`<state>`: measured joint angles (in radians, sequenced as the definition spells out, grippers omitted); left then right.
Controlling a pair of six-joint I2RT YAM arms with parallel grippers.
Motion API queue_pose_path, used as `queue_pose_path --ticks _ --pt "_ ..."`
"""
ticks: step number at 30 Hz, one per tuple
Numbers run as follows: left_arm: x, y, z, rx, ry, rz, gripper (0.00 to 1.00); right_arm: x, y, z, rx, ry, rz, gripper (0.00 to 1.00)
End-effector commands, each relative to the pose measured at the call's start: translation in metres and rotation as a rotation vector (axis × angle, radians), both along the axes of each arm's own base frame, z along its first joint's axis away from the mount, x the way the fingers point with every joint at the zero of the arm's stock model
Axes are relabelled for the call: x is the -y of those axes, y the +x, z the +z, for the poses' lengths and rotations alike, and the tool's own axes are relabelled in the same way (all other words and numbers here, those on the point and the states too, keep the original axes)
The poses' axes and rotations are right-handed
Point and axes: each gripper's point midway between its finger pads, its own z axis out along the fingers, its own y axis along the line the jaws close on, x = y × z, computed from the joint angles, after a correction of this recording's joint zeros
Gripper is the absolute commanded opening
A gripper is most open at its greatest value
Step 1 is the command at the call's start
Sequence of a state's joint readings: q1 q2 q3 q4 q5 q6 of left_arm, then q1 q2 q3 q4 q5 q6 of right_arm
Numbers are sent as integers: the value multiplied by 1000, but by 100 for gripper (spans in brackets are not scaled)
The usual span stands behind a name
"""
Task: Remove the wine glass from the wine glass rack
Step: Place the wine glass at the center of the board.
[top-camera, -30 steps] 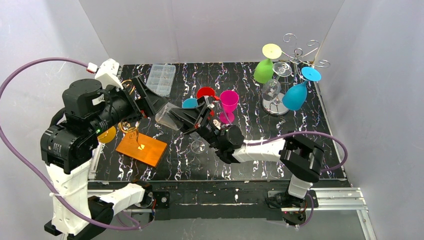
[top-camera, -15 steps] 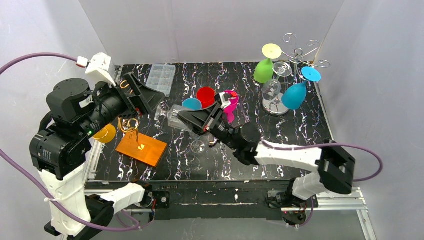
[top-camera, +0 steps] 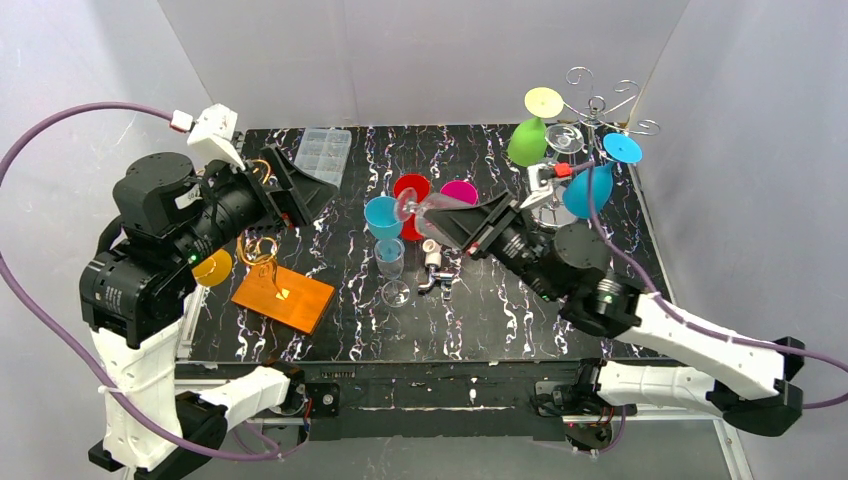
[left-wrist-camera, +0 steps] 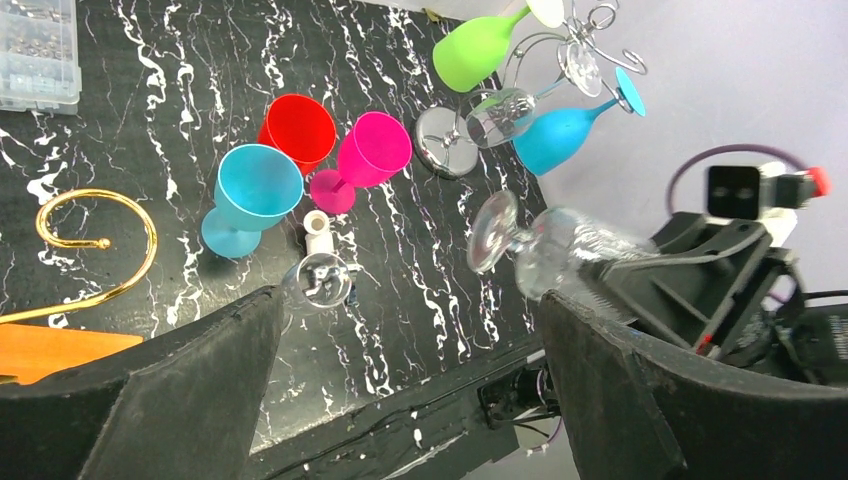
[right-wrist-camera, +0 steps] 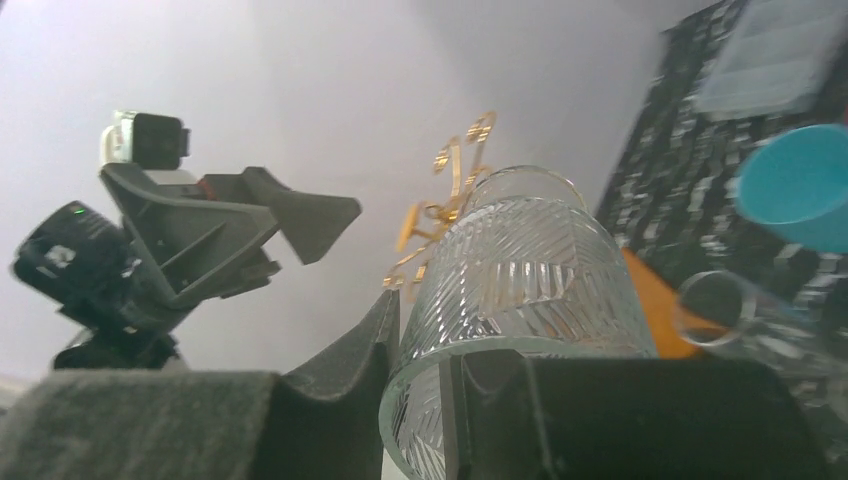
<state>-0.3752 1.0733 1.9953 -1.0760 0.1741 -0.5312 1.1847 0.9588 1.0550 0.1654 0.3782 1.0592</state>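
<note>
The silver wire wine glass rack [top-camera: 597,105] stands at the back right with a green glass [top-camera: 526,143], a blue glass [top-camera: 590,190] and a clear glass [top-camera: 545,175] hanging from it. My right gripper [top-camera: 470,225] is shut on the rim of a ribbed clear wine glass [top-camera: 430,210], one finger inside the bowl and one outside [right-wrist-camera: 425,345]. That glass [right-wrist-camera: 520,270] lies sideways in the air over the table's middle, foot pointing left, clear of the rack. My left gripper [top-camera: 300,190] hovers open and empty over the table's left side [left-wrist-camera: 410,390].
On the table stand a blue goblet [top-camera: 382,215], a red cup [top-camera: 411,188], a pink goblet [top-camera: 459,191] and a small clear glass [top-camera: 390,255]. An orange board [top-camera: 284,295] with a gold wire stand lies left, a plastic box [top-camera: 323,157] at the back.
My right arm has swung to the right with the clear glass, carrying it away from the left gripper. The left gripper stays open and has drawn back slightly.
</note>
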Motion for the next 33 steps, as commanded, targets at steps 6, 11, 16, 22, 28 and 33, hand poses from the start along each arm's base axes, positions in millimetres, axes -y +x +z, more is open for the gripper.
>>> queue_pose_path --ticks 6,11,16,22,28,33 --pt "7 4 -6 7 3 -36 98 80 23 -24 -3 -358 -287 1" --pt "8 5 -8 1 7 -39 98 96 25 -58 -37 -514 -328 1" --pt "9 7 -11 -6 11 -39 98 91 24 -98 -72 -680 -296 1" --pt "9 8 -16 -18 14 -40 98 74 22 -159 -113 -839 -223 1" --pt "8 6 -20 -20 16 -36 98 69 26 -209 -161 -979 -172 1" --pt "8 7 -25 -33 23 -36 98 71 40 -245 -231 -1020 -95 1"
